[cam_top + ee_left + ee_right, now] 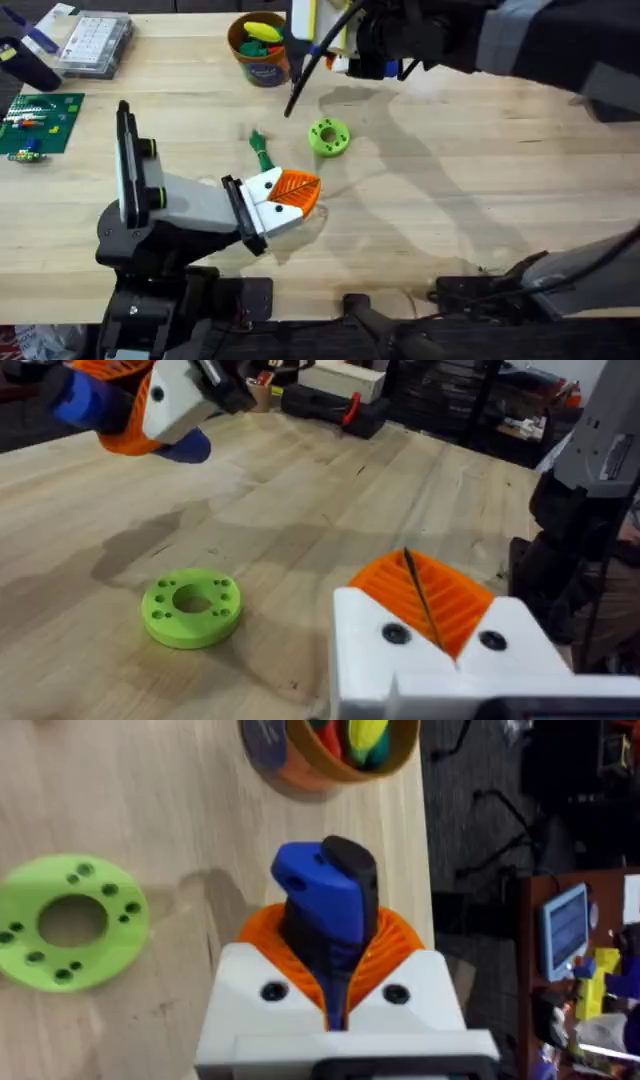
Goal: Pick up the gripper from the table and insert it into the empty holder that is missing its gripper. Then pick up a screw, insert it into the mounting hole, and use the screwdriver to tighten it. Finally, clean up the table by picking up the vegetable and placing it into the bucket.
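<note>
My right gripper point(330, 995) is shut on the blue screwdriver point(322, 900), high above the back of the table between the bucket point(310, 770) and a lime-green ring point(70, 920). The left wrist view shows the right gripper point(150, 405) and the screwdriver point(85, 400) raised at the far side. My left gripper point(295, 195) is held up over the table's middle with its orange pads point(450, 595) pressed together, a thin dark line between them. The green vegetable point(261, 152) lies just behind the left gripper. The bucket point(265, 68) holds toy foods. The loose gripper, the holder and the screw are out of view.
The lime-green ring point(327, 137) lies right of the vegetable, also in the left wrist view point(190, 607). A clear parts box point(95, 42) and a green circuit board point(38, 120) sit at the far left. A thin black cable point(305, 80) hangs from the right arm.
</note>
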`<act>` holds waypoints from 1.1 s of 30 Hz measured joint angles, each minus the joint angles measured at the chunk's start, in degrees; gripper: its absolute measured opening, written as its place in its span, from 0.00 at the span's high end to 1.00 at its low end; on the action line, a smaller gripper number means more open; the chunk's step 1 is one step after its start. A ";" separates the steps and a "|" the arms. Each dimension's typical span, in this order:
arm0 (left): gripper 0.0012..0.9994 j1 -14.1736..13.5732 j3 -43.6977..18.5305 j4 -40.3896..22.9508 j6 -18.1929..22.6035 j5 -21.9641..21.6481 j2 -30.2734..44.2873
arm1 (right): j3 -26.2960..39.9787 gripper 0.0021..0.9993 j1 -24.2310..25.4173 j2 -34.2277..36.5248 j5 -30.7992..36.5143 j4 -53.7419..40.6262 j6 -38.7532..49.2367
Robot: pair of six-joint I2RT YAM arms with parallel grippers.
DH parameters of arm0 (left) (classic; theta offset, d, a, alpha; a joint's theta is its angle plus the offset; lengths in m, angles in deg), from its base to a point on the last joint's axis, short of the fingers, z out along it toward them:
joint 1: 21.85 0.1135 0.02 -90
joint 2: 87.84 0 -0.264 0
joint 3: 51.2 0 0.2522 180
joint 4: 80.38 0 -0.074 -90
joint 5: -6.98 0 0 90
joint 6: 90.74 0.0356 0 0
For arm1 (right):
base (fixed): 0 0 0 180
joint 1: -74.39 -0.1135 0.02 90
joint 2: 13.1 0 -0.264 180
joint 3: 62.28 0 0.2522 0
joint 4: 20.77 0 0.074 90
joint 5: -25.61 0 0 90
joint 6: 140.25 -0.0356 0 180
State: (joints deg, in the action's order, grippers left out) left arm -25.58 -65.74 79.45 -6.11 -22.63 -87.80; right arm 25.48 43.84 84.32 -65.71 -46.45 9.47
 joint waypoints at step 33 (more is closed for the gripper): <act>0.99 0.00 0.00 0.00 0.00 0.00 0.00 | 0.65 0.95 8.27 17.88 6.89 4.45 13.42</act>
State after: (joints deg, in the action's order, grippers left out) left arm -25.58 -65.74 79.45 -6.11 -22.63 -87.80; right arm 26.13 52.11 102.21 -58.82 -42.00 22.88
